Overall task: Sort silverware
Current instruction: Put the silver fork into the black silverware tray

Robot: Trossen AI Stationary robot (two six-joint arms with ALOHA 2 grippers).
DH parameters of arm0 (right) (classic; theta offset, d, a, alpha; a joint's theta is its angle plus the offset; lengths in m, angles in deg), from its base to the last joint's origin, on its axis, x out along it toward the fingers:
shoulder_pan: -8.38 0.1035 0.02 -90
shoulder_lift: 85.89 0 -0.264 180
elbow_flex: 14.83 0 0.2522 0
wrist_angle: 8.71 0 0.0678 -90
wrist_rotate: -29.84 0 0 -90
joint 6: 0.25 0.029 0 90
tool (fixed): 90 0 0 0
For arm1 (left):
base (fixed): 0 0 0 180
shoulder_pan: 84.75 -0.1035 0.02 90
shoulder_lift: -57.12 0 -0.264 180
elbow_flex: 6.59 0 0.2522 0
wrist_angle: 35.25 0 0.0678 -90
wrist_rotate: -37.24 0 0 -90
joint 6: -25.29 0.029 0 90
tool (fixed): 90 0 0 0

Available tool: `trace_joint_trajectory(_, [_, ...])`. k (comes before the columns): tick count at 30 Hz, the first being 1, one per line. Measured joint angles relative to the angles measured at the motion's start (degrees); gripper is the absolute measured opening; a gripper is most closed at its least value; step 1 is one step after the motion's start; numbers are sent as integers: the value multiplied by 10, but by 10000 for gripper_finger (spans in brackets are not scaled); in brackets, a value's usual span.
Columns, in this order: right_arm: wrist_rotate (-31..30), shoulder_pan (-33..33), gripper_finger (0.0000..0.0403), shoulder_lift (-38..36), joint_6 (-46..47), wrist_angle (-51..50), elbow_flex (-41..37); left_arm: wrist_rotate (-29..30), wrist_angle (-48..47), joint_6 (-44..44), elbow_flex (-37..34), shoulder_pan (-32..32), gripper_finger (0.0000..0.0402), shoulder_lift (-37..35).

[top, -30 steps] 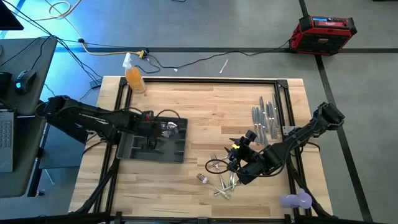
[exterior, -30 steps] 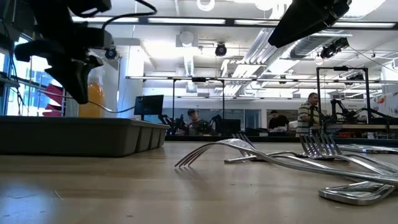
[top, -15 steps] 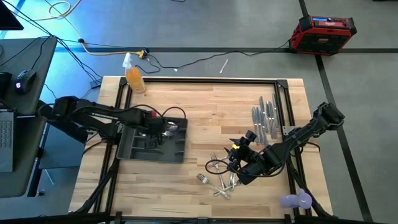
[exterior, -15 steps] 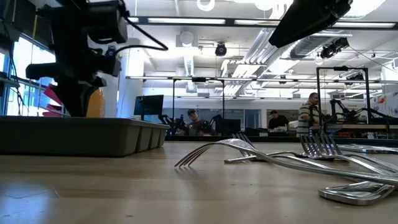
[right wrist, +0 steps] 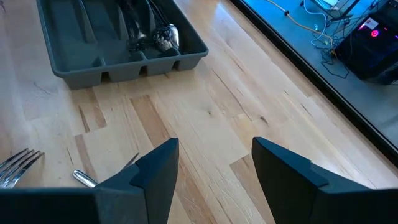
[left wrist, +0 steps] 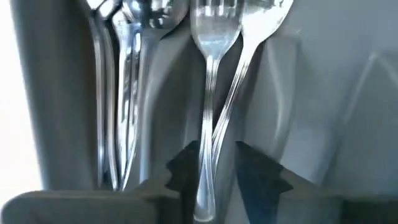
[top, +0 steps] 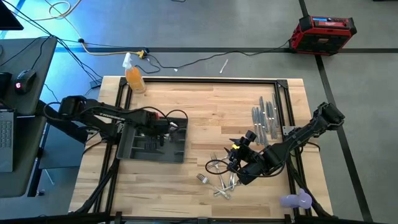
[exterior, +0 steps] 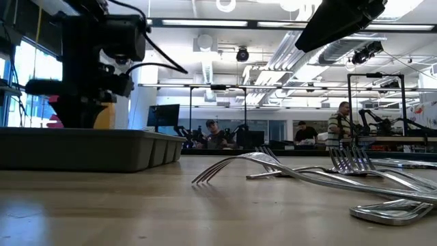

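Observation:
The dark grey tray (top: 134,149) sits at the table's left. My left gripper (top: 164,127) points down into it and is open. In the left wrist view its fingers (left wrist: 183,171) stand on either side of a fork's handle (left wrist: 207,143). That fork lies in a compartment beside a second fork (left wrist: 252,56), and spoons (left wrist: 134,25) lie in the compartment alongside. My right gripper (right wrist: 214,174) hovers open with nothing between its fingers, over loose forks (top: 221,183) at the near right. Knives (top: 266,121) lie in a row at the far right. My left gripper comes from above with one finger on each side of the fork's handle (left wrist: 206,180), which lies in the tray. A gap shows on one side. Whether the other finger touches the handle, I cannot tell.
An orange spray bottle (top: 134,78) stands at the far left corner. A purple object (top: 295,200) lies at the near right corner. Black frame rails (top: 205,79) run along the table's edges. Bare wood (top: 211,106) lies between the tray and the knives. People show in the room behind.
My left gripper has sunk into the tray, shifting a little toward the table's right, and has tipped until it points straight down. In the low view its fingers have dropped behind the tray's wall.

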Motion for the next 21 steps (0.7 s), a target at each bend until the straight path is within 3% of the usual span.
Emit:
trace_joint_trajectory(4, [0,0,192,0,0,0,0,21,-43,-41,42,3,131,-14])
trace_joint_trajectory(7, [-1,-1,192,0,0,0,0,21,-10,-69,70,24,143,-18])
trace_joint_trajectory(14, [-4,-3,192,0,-2,0,0,-7,289,-55,77,127,144,7])
trace_joint_trajectory(21, [-4,-3,192,0,-2,0,0,-5,564,-84,83,186,137,116])
